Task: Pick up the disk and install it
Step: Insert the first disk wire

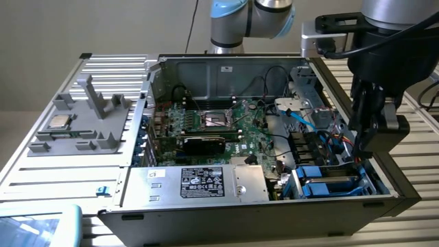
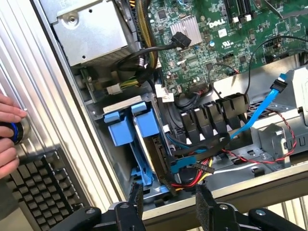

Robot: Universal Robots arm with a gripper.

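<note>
Tool (image 2: 169,196) wide, empty, over case edge (image 2: 250,190); disk (image 2: 121,129) beyond, cables (image 2: 202,166) tight beside.

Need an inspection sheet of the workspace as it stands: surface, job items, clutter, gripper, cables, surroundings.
Surface: slatted metal table carrying the open PC case.
Job's things: disk in its blue frame, on edge in the drive bay, beside a second blue frame.
Clutter: CPU chip on a grey fixture; keyboard.
Gripper: gripper open, empty, by the drive bay.
Cables: blue flat cable crossing the case; red, yellow, black wires beside the bay.
Surroundings: a person's hand on a knob by the keyboard.
</note>
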